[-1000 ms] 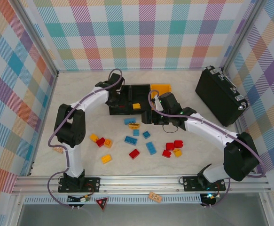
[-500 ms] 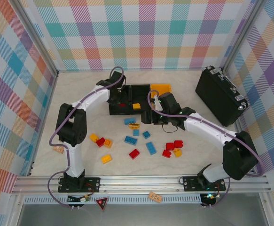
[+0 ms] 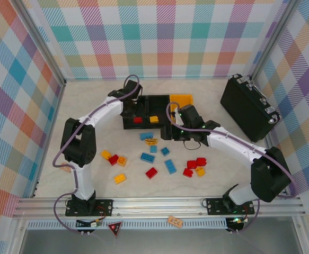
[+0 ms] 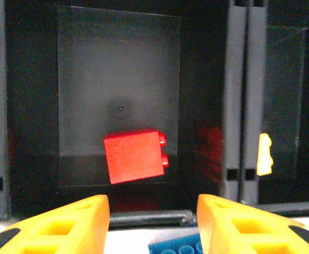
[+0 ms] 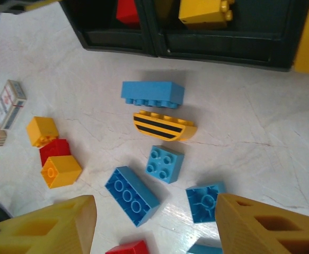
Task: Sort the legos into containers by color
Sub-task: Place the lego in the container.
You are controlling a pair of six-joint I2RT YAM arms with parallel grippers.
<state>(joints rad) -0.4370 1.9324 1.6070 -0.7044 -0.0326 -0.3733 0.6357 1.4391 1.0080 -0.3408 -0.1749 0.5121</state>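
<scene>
A red lego (image 4: 134, 156) lies free on the floor of the left black container (image 3: 133, 125). My left gripper (image 4: 153, 211) hovers open inside its near wall; from above, the left gripper (image 3: 134, 109) sits over that bin. A yellow lego (image 3: 154, 119) rests in the middle black container (image 4: 287, 79), and the yellow-orange container (image 3: 182, 99) stands at the right end. My right gripper (image 5: 155, 209) is open above loose blue legos (image 5: 165, 163), with a striped yellow one (image 5: 164, 126) and another blue one (image 5: 153, 94) beyond them.
More red, yellow and blue legos (image 3: 194, 166) are scattered across the table in front of the bins. A large black hard case (image 3: 248, 107) stands at the right. A pale-orange tag (image 3: 65, 168) lies by the left arm. Checked walls enclose the table.
The red lego now lies in plain sight on the floor of the left black bin, free of my left gripper. My right arm has barely shifted.
</scene>
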